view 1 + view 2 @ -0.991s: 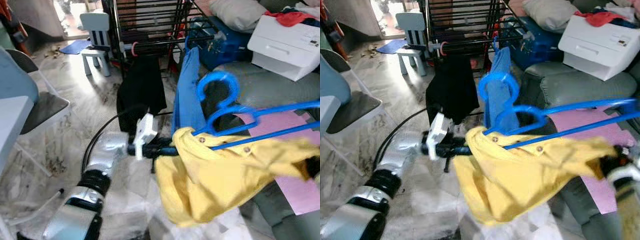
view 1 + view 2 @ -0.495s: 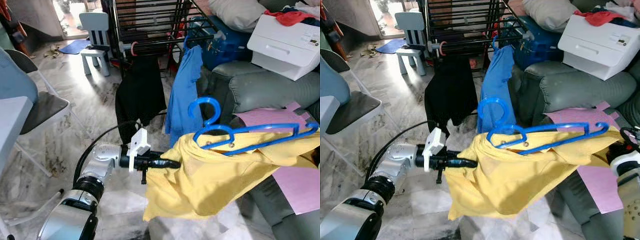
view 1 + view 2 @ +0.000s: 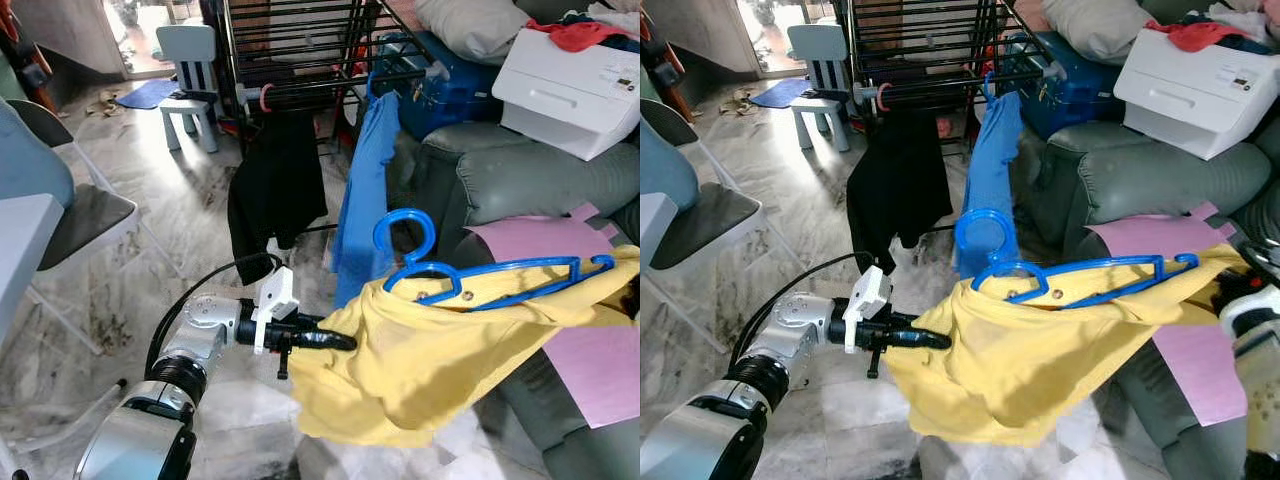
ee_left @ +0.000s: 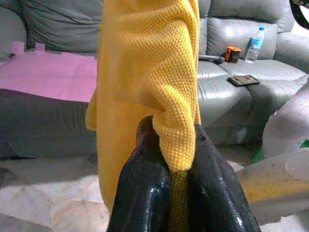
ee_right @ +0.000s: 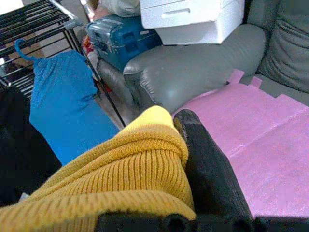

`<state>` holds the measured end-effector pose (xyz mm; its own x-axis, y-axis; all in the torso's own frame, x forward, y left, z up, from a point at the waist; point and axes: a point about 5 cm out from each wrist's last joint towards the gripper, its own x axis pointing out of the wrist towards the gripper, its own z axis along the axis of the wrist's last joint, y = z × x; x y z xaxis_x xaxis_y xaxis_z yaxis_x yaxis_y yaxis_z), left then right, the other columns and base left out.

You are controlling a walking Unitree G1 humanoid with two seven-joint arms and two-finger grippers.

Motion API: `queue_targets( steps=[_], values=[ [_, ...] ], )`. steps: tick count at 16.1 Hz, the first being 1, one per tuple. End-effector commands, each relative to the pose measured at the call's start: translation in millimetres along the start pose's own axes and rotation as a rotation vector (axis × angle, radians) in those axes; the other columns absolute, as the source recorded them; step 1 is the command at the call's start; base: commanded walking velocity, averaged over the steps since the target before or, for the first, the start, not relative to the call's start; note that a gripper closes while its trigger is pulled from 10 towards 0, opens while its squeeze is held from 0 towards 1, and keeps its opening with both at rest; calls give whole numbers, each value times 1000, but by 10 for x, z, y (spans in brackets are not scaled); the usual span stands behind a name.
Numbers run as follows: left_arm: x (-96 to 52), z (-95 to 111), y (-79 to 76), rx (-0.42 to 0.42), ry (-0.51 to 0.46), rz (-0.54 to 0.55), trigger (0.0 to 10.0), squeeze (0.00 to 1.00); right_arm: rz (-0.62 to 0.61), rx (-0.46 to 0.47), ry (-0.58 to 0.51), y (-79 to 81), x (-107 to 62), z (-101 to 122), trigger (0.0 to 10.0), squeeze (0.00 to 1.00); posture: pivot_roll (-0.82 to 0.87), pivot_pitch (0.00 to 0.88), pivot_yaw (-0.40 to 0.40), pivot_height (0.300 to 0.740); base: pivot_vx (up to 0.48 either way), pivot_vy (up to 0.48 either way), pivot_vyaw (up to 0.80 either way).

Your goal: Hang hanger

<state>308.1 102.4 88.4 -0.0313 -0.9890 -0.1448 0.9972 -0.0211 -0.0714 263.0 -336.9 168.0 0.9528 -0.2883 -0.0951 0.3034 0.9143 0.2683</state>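
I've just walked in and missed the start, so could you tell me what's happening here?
The robot holds a yellow shirt on a blue hanger stretched between its arms. The left claw is shut on one edge of the shirt; the right claw grips the opposite end by the grey sofa. The black drying rack, with a black garment and a blue garment hanging from it, stands ahead; the hanger is not hung yet.

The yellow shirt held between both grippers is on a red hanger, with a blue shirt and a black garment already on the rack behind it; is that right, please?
Not quite: the hanger is blue, not red, as the left eye view shows. The rest stands: the yellow shirt is held between the left gripper and the right gripper, with a blue shirt and a black garment on the rack behind.
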Motion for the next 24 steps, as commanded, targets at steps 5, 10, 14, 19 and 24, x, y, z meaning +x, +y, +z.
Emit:
queue_targets(
  steps=[5, 10, 14, 19, 24],
  values=[
    [-36, 231, 131, -112, -160, 16, 0, 0, -87, -33, 53, -135, 113, -134, 0, 0, -21, 0, -7, 740, 0, 0, 0],
    [-38, 232, 92, -258, -182, -82, 0, 0, -123, -15, 62, -200, 209, -162, 0, 0, -21, 0, -9, 740, 0, 0, 0],
    [-4, 144, -18, -318, -78, -160, 0, 0, -123, -32, 55, -249, 341, -42, 0, 0, -23, 0, -7, 740, 0, 0, 0],
    [-33, -13, -46, -235, 31, -127, 0, 0, -41, -87, 4, -50, 463, 175, 0, 0, -21, 0, -15, 740, 0, 0, 0],
    [-78, -142, 133, -111, 148, 276, 0, 0, 141, -244, -63, 361, 262, 374, 0, 0, -34, 0, -9, 740, 0, 0, 0]
  ],
)
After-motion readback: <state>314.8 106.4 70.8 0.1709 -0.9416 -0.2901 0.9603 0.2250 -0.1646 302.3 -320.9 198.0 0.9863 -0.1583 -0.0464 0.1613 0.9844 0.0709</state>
